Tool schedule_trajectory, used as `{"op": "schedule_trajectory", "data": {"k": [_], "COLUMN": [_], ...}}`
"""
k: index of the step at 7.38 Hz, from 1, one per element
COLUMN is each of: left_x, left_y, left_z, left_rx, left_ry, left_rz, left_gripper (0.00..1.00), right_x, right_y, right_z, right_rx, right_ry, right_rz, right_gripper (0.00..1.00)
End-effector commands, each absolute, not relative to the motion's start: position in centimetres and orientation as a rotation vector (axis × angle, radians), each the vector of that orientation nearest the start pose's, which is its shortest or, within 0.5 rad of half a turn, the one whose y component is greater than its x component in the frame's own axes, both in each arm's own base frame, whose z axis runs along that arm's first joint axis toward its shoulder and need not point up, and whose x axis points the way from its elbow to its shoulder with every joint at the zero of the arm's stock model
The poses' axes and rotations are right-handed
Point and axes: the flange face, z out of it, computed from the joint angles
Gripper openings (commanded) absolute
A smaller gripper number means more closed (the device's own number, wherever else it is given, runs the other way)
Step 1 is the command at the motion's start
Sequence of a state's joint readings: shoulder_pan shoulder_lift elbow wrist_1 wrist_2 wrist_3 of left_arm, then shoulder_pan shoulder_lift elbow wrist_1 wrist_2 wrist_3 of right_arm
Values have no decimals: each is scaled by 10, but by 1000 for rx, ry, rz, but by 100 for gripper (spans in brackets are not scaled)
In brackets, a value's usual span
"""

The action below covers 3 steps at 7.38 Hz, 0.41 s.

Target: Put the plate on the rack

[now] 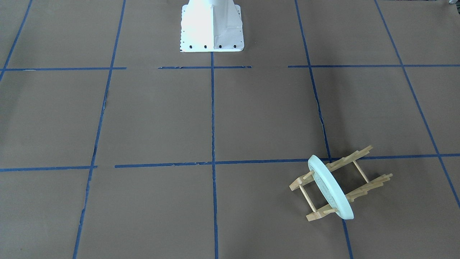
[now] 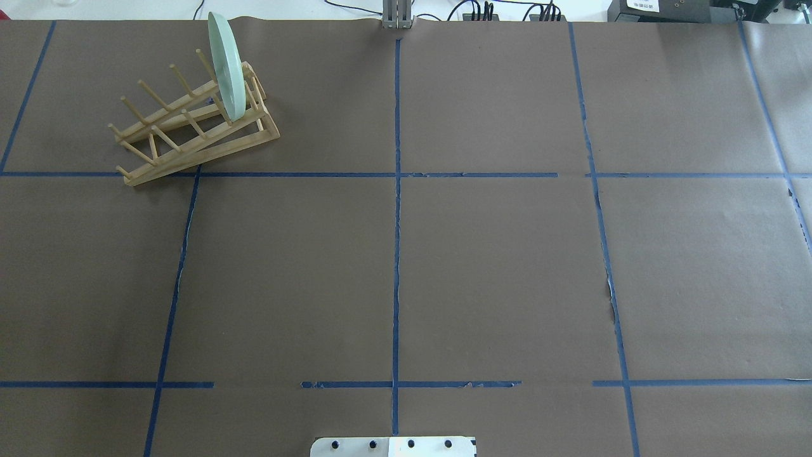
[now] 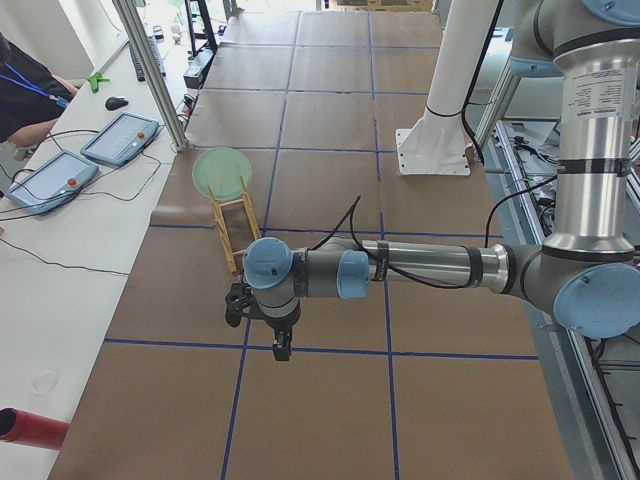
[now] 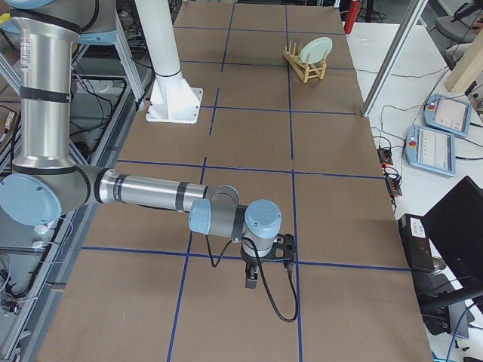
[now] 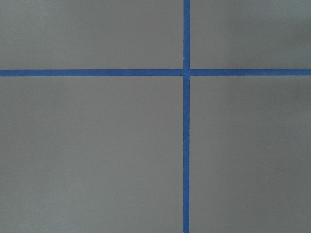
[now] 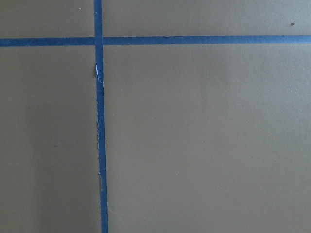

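Brown paper covers the table (image 2: 495,273), marked into squares by blue tape lines (image 2: 397,254). The silver-and-blue left arm (image 3: 430,265) stretches level over the table's left end; the matching right arm (image 4: 151,192) does the same over the right end. The white metal robot base (image 1: 212,27) stands at the middle of the robot's edge. The small light wooden dish rack (image 2: 190,136), two pegged rails joined by thin dowels, sits at the far left corner, by the operators' edge. The round pale mint-green ceramic plate (image 2: 227,66) stands on edge in the rack, across both rails between pegs, at the rack's end nearest the far edge, leaning slightly. The left gripper (image 3: 282,345) points down above the paper, apart from the rack and touching nothing; I cannot tell whether its jaws are parted or closed. The right gripper (image 4: 251,279) hangs the same way near a tape crossing, and its jaws cannot be judged either.
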<state>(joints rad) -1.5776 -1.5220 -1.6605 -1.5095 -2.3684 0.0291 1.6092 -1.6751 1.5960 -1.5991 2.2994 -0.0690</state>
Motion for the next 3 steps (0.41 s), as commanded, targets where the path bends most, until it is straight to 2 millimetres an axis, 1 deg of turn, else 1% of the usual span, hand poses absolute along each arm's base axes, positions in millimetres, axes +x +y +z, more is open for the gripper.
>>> {"op": "schedule_trajectory", "data": {"k": [1,2,3], "left_x": [-66,-66,-65], "left_y": [-469,-470,-471], "left_z": [641,637,638], "left_rx": [-1,3,1], "left_ry": [798,795,795], "left_rz": [14,13,14], "left_gripper": [100,100,100], "right_x": [84,84,84], "right_y": [-435,-435,-435], "right_z": [701,701,701], "right_rx": [-63,-63,-63], "right_ry": [-732,-732,-732], "right_rz": [10,10,8], "right_gripper": [100,100,100]}}
